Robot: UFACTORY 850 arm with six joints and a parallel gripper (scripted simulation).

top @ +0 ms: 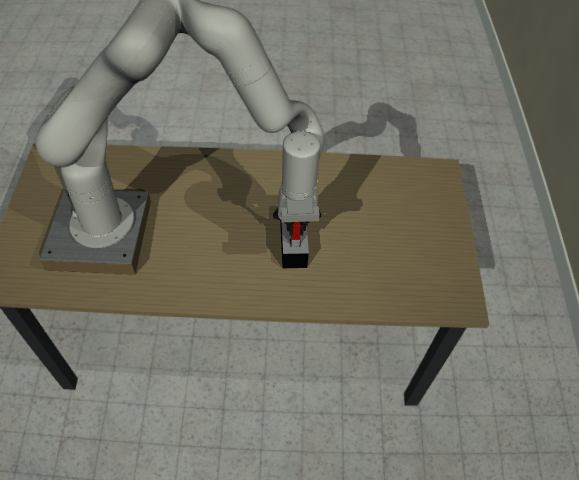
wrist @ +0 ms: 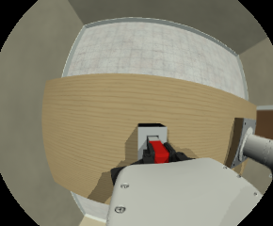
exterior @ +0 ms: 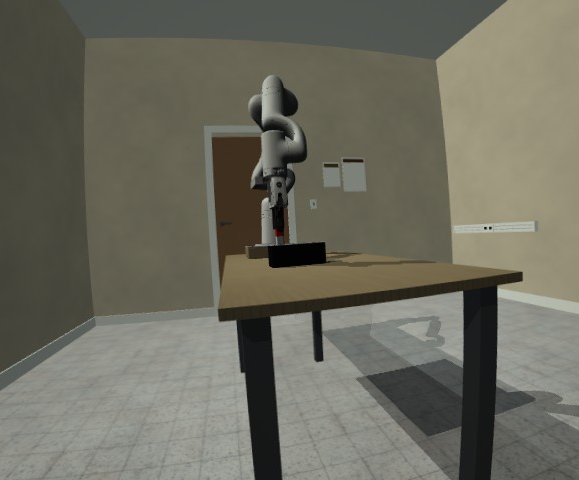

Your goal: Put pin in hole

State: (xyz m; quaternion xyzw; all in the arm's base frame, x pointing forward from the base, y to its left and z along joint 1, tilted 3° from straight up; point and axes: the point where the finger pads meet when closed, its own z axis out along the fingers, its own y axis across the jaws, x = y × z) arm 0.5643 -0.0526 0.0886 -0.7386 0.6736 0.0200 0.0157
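Black block [top: 295, 259], red-ended pin [top: 295, 230] (table [top: 392, 268] wood-grained).

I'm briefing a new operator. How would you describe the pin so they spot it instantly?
Start at the wooden table and find the black block near its middle. Directly above it hangs the arm's hand, shut on the pin. The pin's bright red end is the only vivid colour there.
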